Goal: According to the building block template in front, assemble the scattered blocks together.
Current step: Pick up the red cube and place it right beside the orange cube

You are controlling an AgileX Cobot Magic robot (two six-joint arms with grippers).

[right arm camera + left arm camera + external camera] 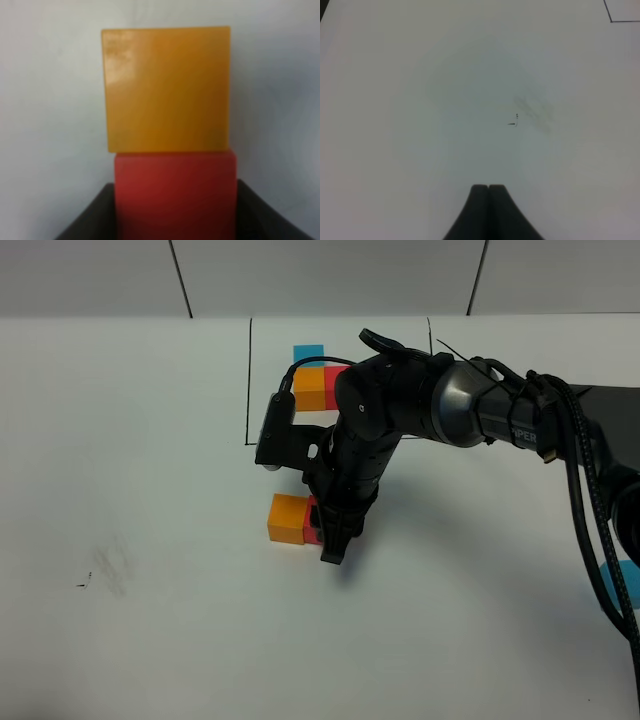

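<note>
Gripping: my right gripper (175,212), about half open, clamps the red block (175,190).
Orange block (166,87): touching the red one, just outside my fingertips.
Pair's long axis: crosswise to the line between my fingers, orange end outward.
Sky-blue block (616,583): well apart, back beside my arm.
Template (312,387): near, beyond those fingers.
Left gripper (489,189): pressed closed, holding nothing.

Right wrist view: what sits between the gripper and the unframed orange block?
The red block, touching the orange block and sitting between the fingers of the right gripper. Clearest in the right wrist view.
</note>
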